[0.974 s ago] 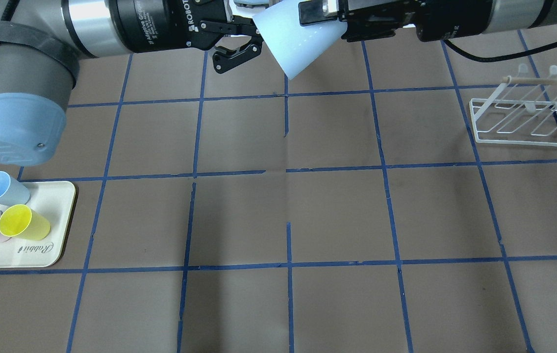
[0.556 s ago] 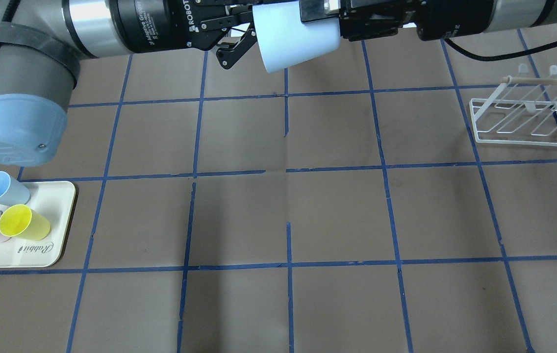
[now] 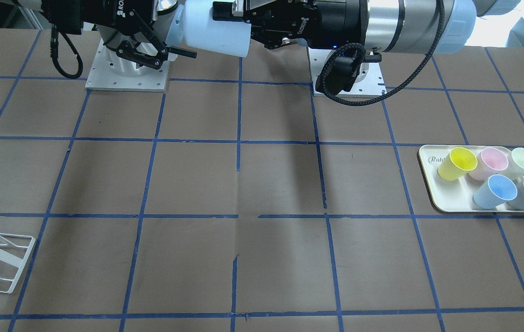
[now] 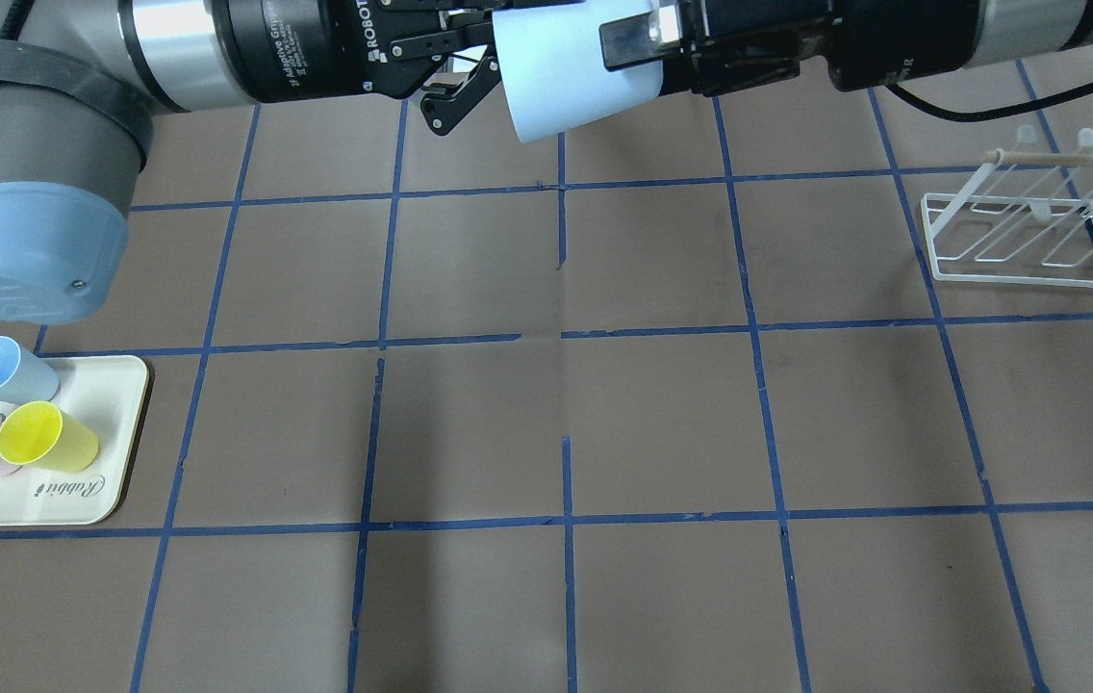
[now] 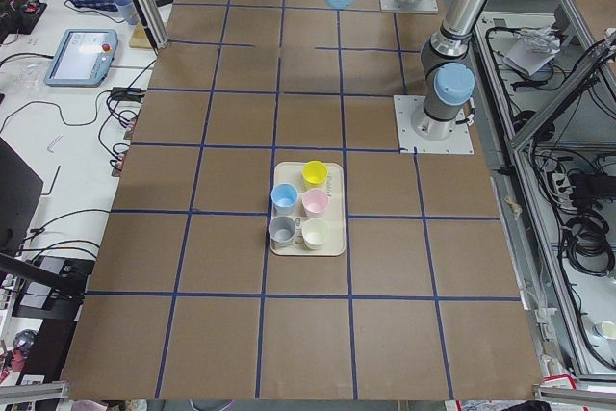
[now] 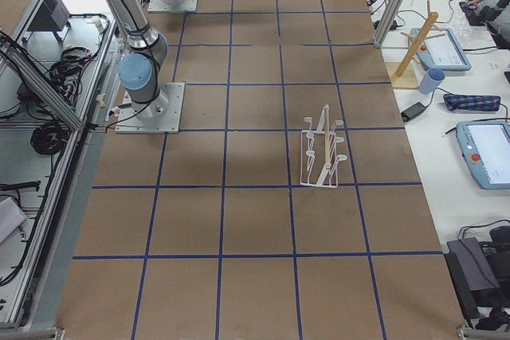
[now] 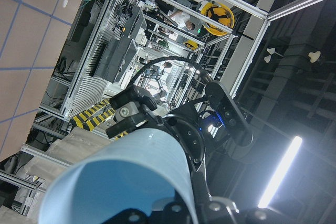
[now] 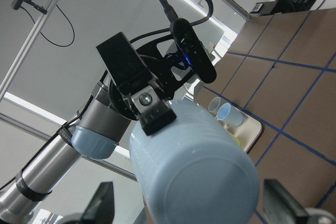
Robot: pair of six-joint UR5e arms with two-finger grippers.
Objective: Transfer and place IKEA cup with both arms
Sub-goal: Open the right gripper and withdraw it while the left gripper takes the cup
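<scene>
Over the table (image 4: 662,414), the IKEA cup (image 4: 556,87) has rotated, left jaws gripping it, right jaws open.

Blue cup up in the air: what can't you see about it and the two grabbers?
Whether the right gripper squeezes the IKEA cup or only straddles it: right wrist view's bottom edge cuts its fingers; overhead shows one pad.
Fingertips of the left gripper at the rim: the cup covers them overhead; left wrist view's bottom edge cuts them.
Both side views: cup and grippers sit out of frame, beyond the top edge.
</scene>
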